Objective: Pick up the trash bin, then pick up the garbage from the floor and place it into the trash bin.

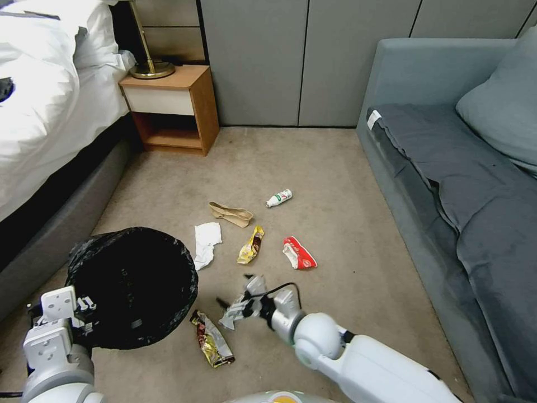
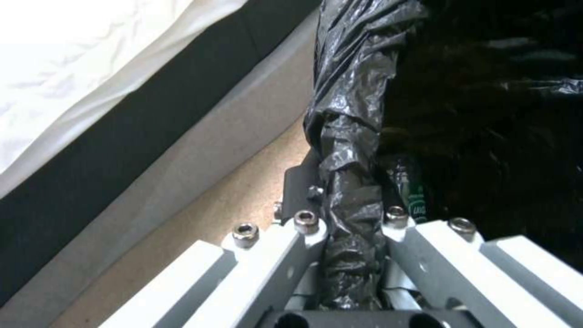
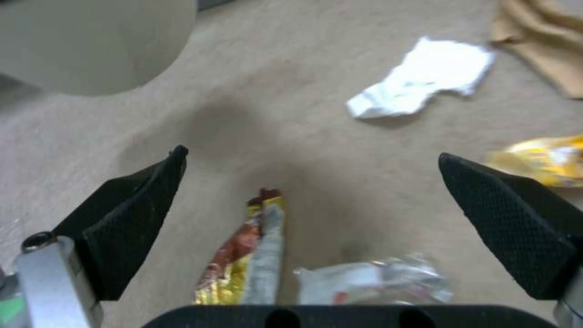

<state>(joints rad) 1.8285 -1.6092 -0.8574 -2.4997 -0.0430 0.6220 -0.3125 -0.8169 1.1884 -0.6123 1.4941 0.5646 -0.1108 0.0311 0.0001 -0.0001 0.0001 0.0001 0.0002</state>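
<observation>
Clamping the bag-covered rim of the trash bin [image 1: 134,285], the left gripper [image 2: 352,228] held it off the carpet beside the bed [image 1: 39,112]; the right gripper [image 3: 309,182] hovered with jaws spread wide and empty above a gold-red wrapper [image 3: 243,255] and a clear crumpled wrapper [image 3: 376,282]; white paper [image 1: 207,243], a brown bag [image 1: 230,214], a bottle [image 1: 279,197] and other wrappers lay beyond.

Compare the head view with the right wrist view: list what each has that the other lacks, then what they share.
Head view alone: the left end effector gripping the rim of the trash bin, a small bottle, a red wrapper, the nightstand and sofa.
Right wrist view alone: a crumpled clear wrapper between the open right end effector fingers.
Both: white paper scrap, brown paper bag, yellow wrapper, gold-red wrapper.
</observation>
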